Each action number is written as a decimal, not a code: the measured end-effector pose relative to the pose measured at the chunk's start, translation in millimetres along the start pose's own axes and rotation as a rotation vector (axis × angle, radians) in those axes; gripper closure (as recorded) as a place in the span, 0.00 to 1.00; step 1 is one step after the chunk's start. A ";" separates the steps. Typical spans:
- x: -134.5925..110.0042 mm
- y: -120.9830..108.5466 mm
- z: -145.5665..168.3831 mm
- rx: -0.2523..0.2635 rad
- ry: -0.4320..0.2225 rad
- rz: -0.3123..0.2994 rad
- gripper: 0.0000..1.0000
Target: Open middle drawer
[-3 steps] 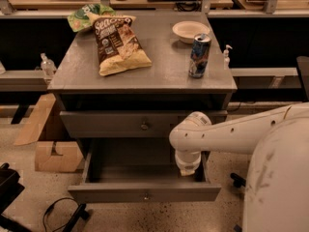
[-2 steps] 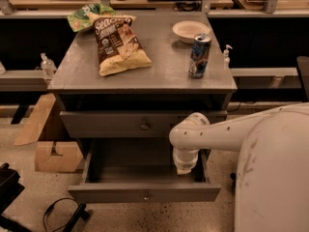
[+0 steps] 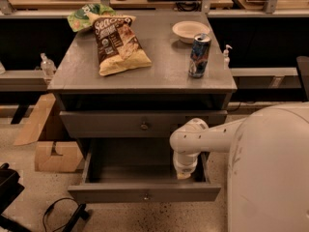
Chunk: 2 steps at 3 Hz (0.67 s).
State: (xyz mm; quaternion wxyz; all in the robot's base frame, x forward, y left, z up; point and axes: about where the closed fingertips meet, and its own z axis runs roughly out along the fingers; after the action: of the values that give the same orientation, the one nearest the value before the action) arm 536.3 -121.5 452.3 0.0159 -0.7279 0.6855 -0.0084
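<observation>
My gripper (image 3: pixel 184 174) hangs inside the pulled-out middle drawer (image 3: pixel 116 193), close to its right wall, and the grey floor to my left lies open. The shut drawer front (image 3: pixel 106 124) above blocks the way straight up at the back. On the cabinet top (image 3: pixel 164 66), a chip bag (image 3: pixel 118 45), a can (image 3: pixel 199 56) and a bowl (image 3: pixel 190 30) take up room.

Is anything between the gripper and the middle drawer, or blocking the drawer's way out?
Nothing visible. The gripper hangs inside the middle drawer at its right end; the drawer is already pulled out, with bare floor ahead of its front.
</observation>
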 end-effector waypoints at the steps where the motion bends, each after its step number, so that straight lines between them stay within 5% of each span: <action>1: -3.0 -3.1 13.5 -0.004 -0.015 0.000 1.00; 2: -0.8 -14.1 38.0 0.054 -0.052 -0.043 1.00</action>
State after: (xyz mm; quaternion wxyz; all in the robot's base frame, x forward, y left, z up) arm 551.5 -119.5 414.8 0.0532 -0.7417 0.6686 -0.0082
